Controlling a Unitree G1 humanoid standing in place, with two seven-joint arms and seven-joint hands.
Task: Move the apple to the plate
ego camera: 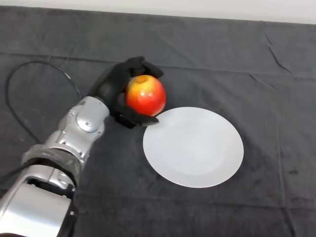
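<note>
A red and yellow apple (145, 95) is held in my black left hand (114, 82), whose fingers curl over its top and whose thumb wraps under it. The apple sits just beyond the upper left rim of a round white plate (193, 146), which lies flat on the dark cloth in the middle of the view. The thumb tip reaches the plate's upper left edge. My silver-grey arm runs in from the lower left.
A dark cloth (247, 59) covers the whole table, with a few creases at the right. A pale strip of wall or table edge (197, 7) runs along the top.
</note>
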